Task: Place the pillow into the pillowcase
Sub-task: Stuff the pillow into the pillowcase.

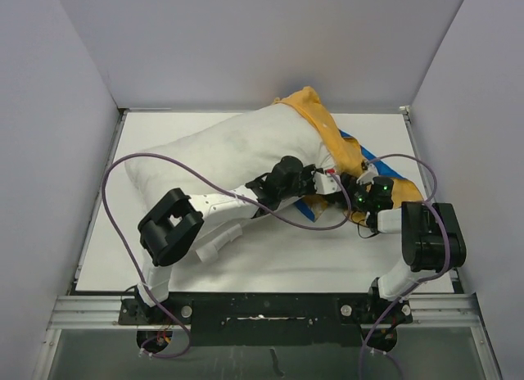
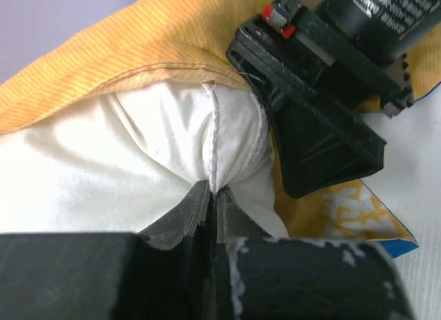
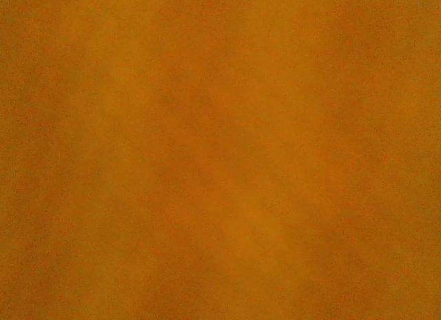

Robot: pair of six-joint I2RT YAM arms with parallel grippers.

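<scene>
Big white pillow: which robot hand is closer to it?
Left. The left gripper pinches a seam of the plump white fabric pillow; the right gripper sits just beside it, against the mustard-yellow fabric pillowcase.

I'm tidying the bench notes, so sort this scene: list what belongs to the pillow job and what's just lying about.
Job: pillow; pillowcase; left hand, pinching the pillow's seam; right hand, at the pillowcase.
Lying about: purple cables; table.
</scene>
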